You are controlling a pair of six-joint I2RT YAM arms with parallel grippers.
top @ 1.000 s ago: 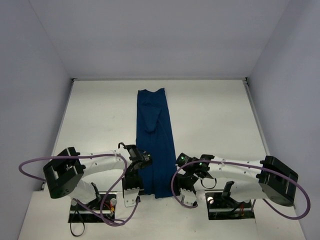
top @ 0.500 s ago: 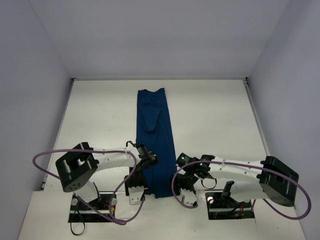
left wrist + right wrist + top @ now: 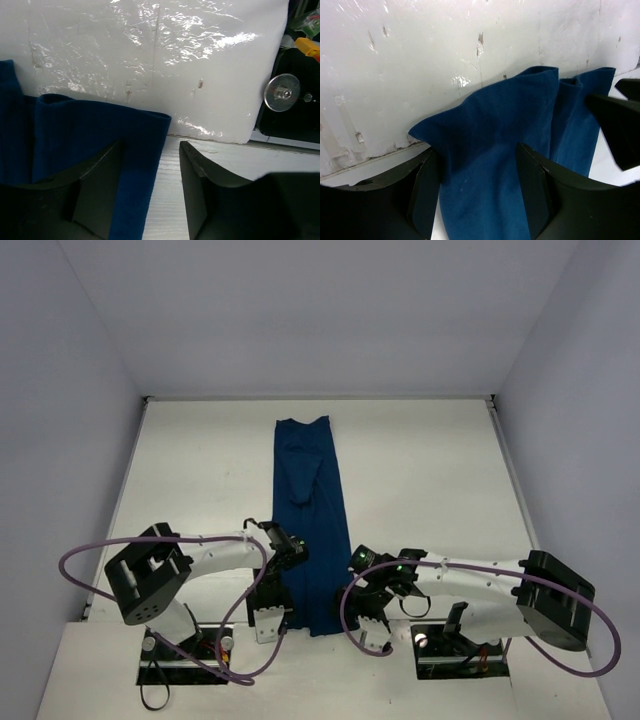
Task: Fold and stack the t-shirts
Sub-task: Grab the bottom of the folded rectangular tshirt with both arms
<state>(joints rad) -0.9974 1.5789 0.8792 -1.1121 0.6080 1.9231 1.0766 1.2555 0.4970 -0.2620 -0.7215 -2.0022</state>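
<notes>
T-shirt, folded into a long strip, lies centred on the tabletop, long axis near to far. The left pincer, open, straddles the near hem's left corner; the right pincer, open, straddles its right corner. Since 1 s ago, the left pincer has shifted slightly toward the far side, apparently over cloth.

Both arms are folded low at the near edge, elbows outward and forearms reaching inward. The left gripper points toward the near side, fingers spread apart. The right gripper is posed likewise, fingers spread apart. The grippers are well apart.
</notes>
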